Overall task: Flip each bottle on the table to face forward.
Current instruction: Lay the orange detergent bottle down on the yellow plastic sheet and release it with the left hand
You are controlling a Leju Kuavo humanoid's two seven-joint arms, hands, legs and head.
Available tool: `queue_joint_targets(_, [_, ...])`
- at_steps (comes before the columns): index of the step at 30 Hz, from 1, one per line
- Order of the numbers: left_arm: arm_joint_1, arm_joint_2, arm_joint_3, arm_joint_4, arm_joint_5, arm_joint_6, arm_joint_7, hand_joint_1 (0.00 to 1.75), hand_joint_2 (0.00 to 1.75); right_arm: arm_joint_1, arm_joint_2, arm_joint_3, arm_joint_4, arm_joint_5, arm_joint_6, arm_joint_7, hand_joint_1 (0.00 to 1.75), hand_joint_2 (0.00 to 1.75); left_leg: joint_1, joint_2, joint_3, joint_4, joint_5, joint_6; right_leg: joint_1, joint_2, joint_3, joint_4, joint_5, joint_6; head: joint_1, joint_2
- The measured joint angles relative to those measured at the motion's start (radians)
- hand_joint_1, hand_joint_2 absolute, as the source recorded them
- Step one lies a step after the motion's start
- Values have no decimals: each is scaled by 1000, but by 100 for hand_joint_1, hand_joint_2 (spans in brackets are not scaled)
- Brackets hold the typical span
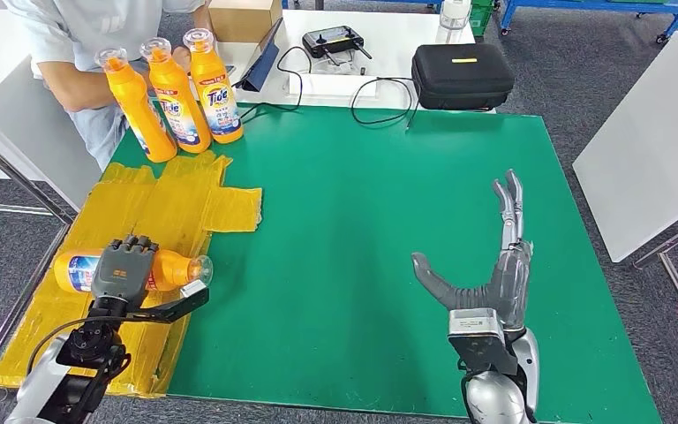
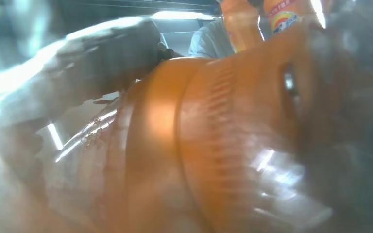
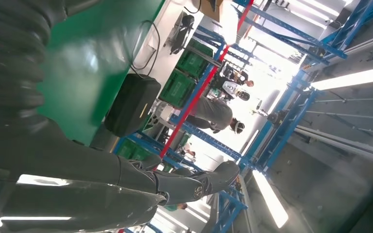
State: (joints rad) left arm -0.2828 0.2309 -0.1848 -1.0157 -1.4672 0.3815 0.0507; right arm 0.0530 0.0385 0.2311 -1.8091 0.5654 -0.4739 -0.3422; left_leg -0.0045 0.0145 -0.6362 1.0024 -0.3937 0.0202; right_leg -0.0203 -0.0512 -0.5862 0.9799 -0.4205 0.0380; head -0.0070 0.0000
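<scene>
An orange detergent bottle (image 1: pixel 173 268) lies on its side on the yellow mat (image 1: pixel 177 199) at the near left, its clear cap pointing right. My left hand (image 1: pixel 124 267) lies over its middle and grips it; the left wrist view shows the orange bottle (image 2: pixel 213 141) pressed close against the camera. Three more orange bottles (image 1: pixel 177 95) stand upright in a row at the far left of the green table (image 1: pixel 362 212). My right hand (image 1: pixel 494 265) hovers open over the green surface at the near right, fingers stretched forward and thumb out to the left.
A person (image 1: pixel 79 53) stands behind the standing bottles at the far left. A black case (image 1: pixel 462 75), cables and a controller (image 1: pixel 335 41) sit on the white table beyond the green one. A white table (image 1: pixel 653 150) stands to the right.
</scene>
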Motion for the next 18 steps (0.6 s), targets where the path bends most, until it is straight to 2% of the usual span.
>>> queue_joint_targets(5, [-11, -5, -1, 32, 8, 12, -8, 175, 175, 0, 0, 0, 6, -1, 6, 0, 0, 175, 0, 0, 0, 0, 0, 0, 0, 0, 0, 0, 0, 0, 0, 0])
queue_joint_targets(6, [-14, -8, -1, 37, 10, 13, -9, 168, 175, -1, 0, 0, 7, -1, 7, 0, 0, 175, 0, 0, 0, 0, 0, 0, 0, 0, 0, 0, 0, 0, 0, 0])
queue_joint_targets(10, [-27, -22, -1, 67, 14, 14, -12, 12, 175, -4, 0, 0, 14, -1, 13, 0, 0, 175, 0, 0, 0, 0, 0, 0, 0, 0, 1, 0, 0, 0, 0, 0])
queue_joint_targets(12, [-33, -29, -2, 84, 14, 12, -12, 0, 175, -6, 0, 1, 16, -1, 15, 0, 0, 175, 0, 0, 0, 0, 0, 0, 0, 0, 1, 0, 0, 0, 0, 0])
queue_joint_targets(18, [-49, -46, -3, 126, 15, 13, -12, 0, 175, -8, 0, 3, 23, -1, 20, 0, 0, 175, 0, -1, 1, 0, 0, 0, 0, -1, 2, 0, 0, 0, 0, 0])
